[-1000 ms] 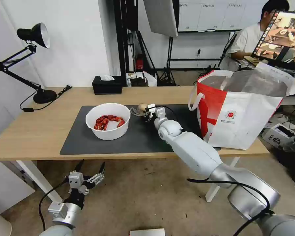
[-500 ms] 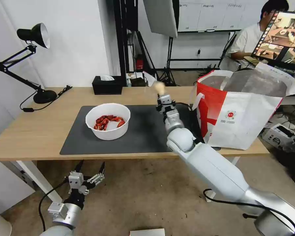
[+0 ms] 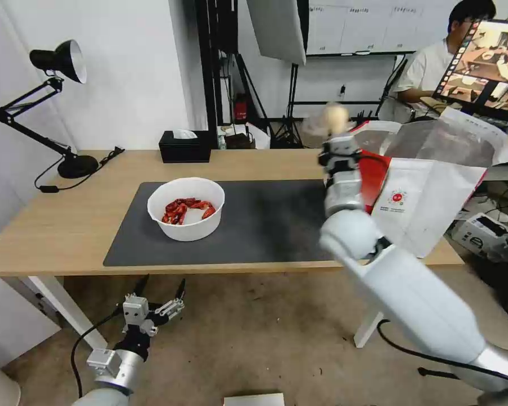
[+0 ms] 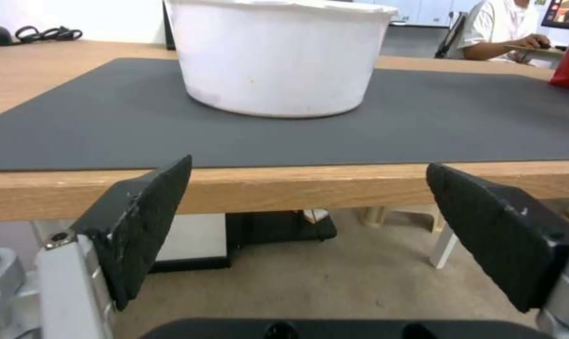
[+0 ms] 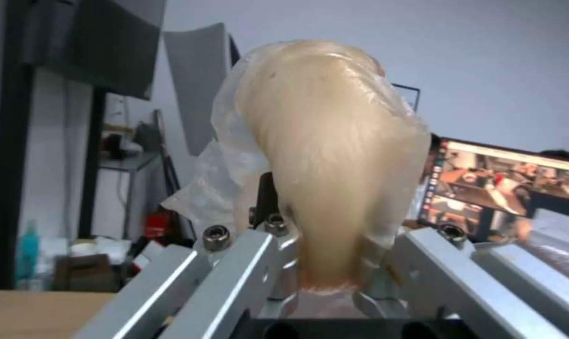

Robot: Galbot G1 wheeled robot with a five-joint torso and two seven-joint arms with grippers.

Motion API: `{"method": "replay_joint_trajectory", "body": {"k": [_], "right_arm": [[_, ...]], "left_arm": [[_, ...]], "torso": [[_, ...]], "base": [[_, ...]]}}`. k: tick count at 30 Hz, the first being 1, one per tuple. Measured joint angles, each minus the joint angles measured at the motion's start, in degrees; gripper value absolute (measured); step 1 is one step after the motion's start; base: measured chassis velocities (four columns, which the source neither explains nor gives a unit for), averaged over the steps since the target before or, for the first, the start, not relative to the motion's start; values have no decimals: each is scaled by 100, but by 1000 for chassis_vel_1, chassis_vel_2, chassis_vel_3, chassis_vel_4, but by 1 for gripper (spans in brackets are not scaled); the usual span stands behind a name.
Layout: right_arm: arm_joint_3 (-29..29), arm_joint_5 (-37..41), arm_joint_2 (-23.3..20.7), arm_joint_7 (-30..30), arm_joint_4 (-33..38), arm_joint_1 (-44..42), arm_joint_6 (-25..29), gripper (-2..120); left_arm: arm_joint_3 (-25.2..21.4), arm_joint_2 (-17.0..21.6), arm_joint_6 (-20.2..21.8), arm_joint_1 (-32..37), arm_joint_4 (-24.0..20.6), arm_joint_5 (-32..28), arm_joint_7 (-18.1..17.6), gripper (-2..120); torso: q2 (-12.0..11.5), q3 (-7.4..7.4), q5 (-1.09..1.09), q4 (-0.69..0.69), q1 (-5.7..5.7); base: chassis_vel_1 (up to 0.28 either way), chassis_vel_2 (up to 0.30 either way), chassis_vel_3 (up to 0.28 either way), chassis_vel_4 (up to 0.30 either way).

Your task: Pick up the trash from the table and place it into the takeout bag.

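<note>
**Bun in the air, bowl left on the table**

The right gripper (image 3: 334, 131) is clamped on the wrapped bun (image 3: 335, 117), held high by the bag (image 3: 434, 197) at the table's (image 3: 56, 225) right end. The bowl (image 3: 185, 208) of shells sits on the mat (image 3: 265, 225), uncollected. The left gripper (image 3: 158, 293) hangs spread apart below the front edge.

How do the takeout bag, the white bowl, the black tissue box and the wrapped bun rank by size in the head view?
1. takeout bag
2. white bowl
3. black tissue box
4. wrapped bun, held aloft, nearer the camera, yet smallest
</note>
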Motion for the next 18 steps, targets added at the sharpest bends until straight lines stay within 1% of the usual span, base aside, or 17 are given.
{"method": "replay_joint_trajectory", "body": {"k": [1,3,4,7,11,18], "right_arm": [[0,0,0,0,0,0,0,6],[147,198,-203,-13,-38,39,-19,6],[147,198,-203,-13,-38,39,-19,6],[264,339,-455,-69,-52,55,-31,6],[332,432,-584,-88,-26,31,-64,6],[457,545,-682,-91,-9,-155,-53,6]], "left_arm": [[0,0,0,0,0,0,0,100],[6,-7,0,1,-9,10,0,100],[6,-7,0,1,-9,10,0,100],[10,-8,0,-2,-21,13,-5,100],[27,3,0,-3,-30,16,-5,100],[92,2,3,-20,-66,28,-5,100]], "torso": [[0,0,0,0,0],[0,0,0,0,0],[0,0,0,0,0],[0,0,0,0,0],[0,0,-1,0,0],[0,0,-1,0,0]], "base": [[0,0,0,0],[0,0,0,0],[0,0,0,0],[0,0,0,0],[0,0,0,0],[0,0,0,0]]}}
